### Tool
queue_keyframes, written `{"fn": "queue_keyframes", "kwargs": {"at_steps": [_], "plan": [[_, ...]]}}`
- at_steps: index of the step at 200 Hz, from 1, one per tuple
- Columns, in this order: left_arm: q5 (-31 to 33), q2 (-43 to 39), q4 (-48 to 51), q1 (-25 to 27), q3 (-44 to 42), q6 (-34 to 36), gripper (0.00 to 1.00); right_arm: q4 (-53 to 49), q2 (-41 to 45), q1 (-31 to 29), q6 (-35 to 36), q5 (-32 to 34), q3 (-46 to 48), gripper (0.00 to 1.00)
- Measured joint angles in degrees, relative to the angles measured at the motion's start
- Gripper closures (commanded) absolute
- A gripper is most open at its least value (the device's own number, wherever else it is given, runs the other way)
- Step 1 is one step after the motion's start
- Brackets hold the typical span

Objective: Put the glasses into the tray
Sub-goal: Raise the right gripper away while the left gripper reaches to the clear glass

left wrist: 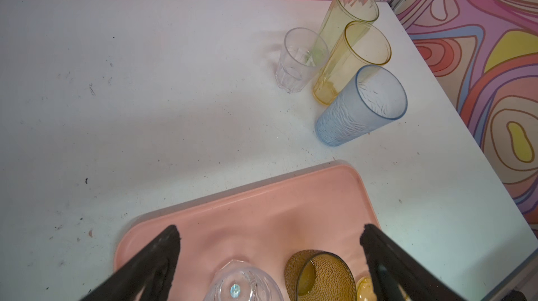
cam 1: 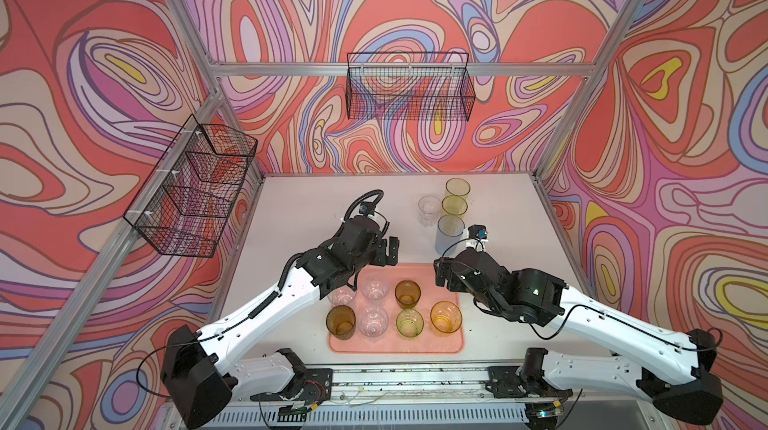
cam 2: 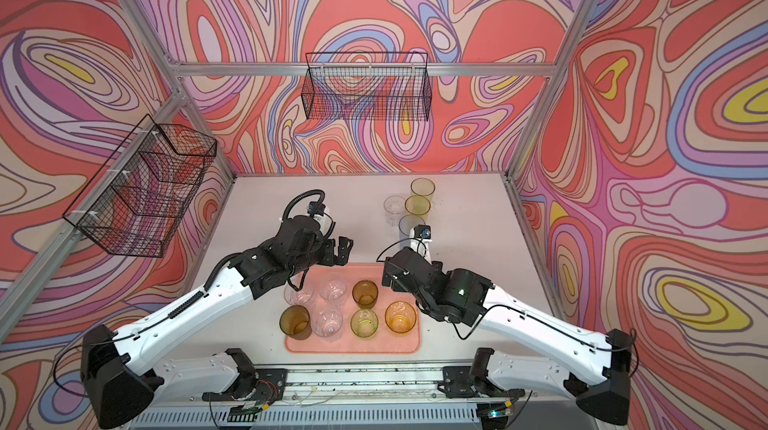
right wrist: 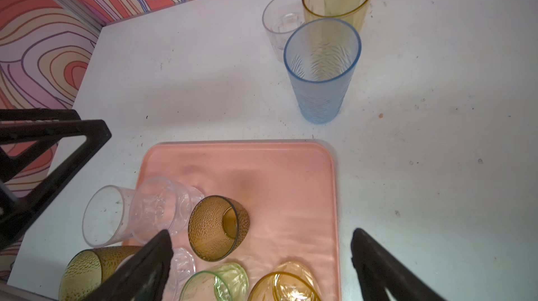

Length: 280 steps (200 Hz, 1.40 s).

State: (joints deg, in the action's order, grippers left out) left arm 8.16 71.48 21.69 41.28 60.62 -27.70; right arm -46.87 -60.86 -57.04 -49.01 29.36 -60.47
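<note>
**Four glasses to go, both arms free**

Both arms reach in diagonally from the near rail, wrists tipped down and turned toward each other over the far end of the salmon-pink rectangular tray [cam 1: 415, 272]. Left end effector [cam 1: 387, 250]: jaws spread wide, nothing between them. Right end effector [cam 1: 441, 276]: the same, released and empty.

Short glasses crowd the tray's near part, a brown-amber dimpled tumbler [cam 1: 407, 294] and an orange tumbler [cam 1: 445, 317] among them. On the white counter [cam 1: 316, 207] just past the tray cluster a tall pale blue textured tumbler [cam 1: 449, 232], two taller yellow tumblers [cam 1: 454, 205] and a short clear tumbler [cam 1: 429, 209].

We're between placements, I'd say. Next up is likely the blue one, nearest the right arm. It needs a grip on its wall that doesn't knock its yellow neighbour.
</note>
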Motion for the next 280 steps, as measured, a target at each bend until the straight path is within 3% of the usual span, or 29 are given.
{"fn": "queue_keyframes", "kwargs": {"at_steps": [70, 136, 171, 280], "plan": [[-4.8, 11.0, -3.6, -5.4, 7.2, 0.0, 0.0, 3.7, 2.7, 12.3, 11.5, -6.2, 0.0, 0.02], [-6.7, 16.6, -4.1, -5.7, 12.7, -0.6, 0.0, 11.6, 2.5, 29.8, 20.1, -21.1, 1.7, 0.02], [-6.8, 19.1, -4.0, -6.1, 15.6, -0.6, 0.0, 14.4, 2.6, 38.9, 21.6, -31.5, 5.0, 0.02], [-9.8, 33.8, -3.1, -7.5, 27.8, -0.6, 0.0, 20.5, 2.6, 53.0, 22.8, -51.1, 11.5, 0.02]]}}
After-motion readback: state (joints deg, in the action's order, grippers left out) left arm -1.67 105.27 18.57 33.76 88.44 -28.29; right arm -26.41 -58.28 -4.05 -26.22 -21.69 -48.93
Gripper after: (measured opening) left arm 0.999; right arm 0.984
